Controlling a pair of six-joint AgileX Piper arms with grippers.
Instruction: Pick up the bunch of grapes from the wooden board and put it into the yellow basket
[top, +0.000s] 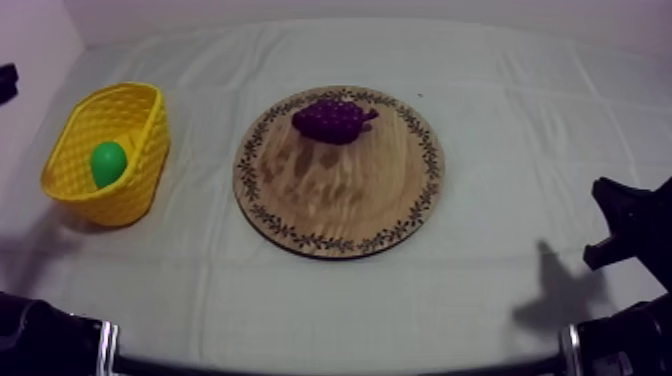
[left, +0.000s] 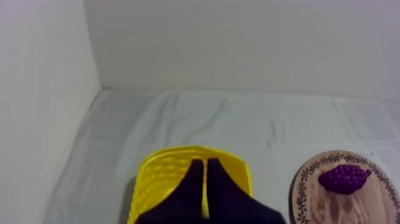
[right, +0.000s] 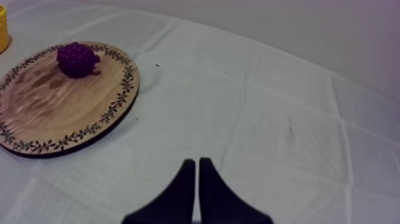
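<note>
Top view: the bunch of grapes (top: 333, 120) is seen lying on the far part of the wooden board (top: 340, 210), with nothing touching it. The yellow basket (top: 75, 150) is set well apart at the left of the counter (top: 500, 300); a green fruit (top: 108, 163) is held in it.

Left wrist view: the left jaws are pressed together into a narrow wedge, empty, over the yellow basket (left: 161, 173). The bunch of grapes (left: 344, 179) is noted on the wooden board (left: 309, 196) beyond.

Right wrist view: the right jaws are likewise narrow and empty, over bare cloth (right: 268, 119), well short of the wooden board (right: 53, 113).

Judged: task not begun; reach, grasp, carry and release all remain.
</note>
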